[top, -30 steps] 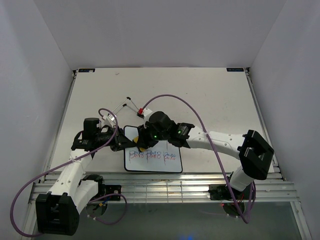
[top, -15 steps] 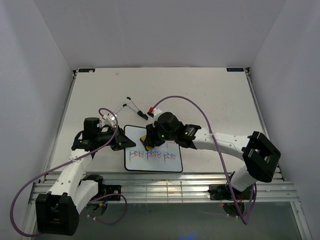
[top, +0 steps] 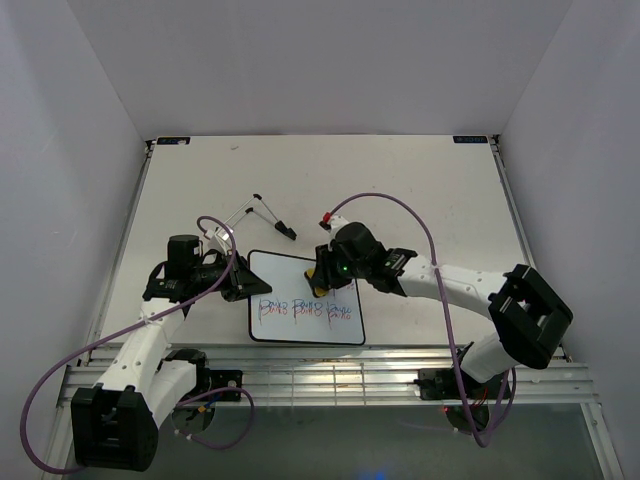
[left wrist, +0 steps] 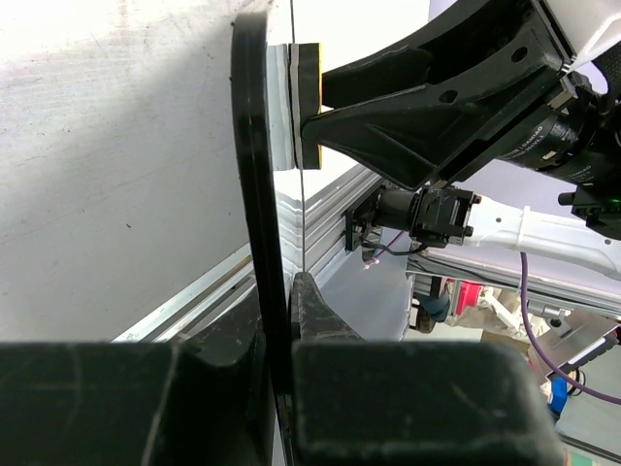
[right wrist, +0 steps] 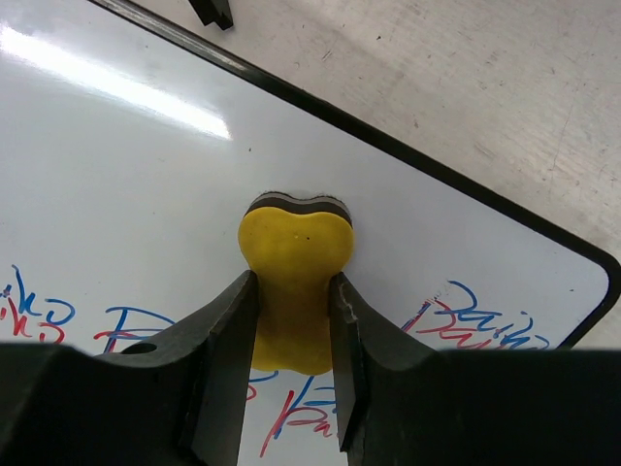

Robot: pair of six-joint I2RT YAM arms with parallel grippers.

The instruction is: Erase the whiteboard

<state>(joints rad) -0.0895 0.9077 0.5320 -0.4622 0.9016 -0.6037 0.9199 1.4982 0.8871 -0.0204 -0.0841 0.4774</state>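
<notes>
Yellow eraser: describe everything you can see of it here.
The yellow eraser is small and bone-shaped: a smooth yellow top over a dark layer and a pale pad. The right gripper is shut on its waist. It sits pad down on the glossy whiteboard, at the upper edge of the red-and-blue handwriting.

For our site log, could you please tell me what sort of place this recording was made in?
Probably a robotics lab test cell: plain white walls box in a white tabletop, with the left arm and right arm bolted to an aluminium rail at its near edge.
</notes>
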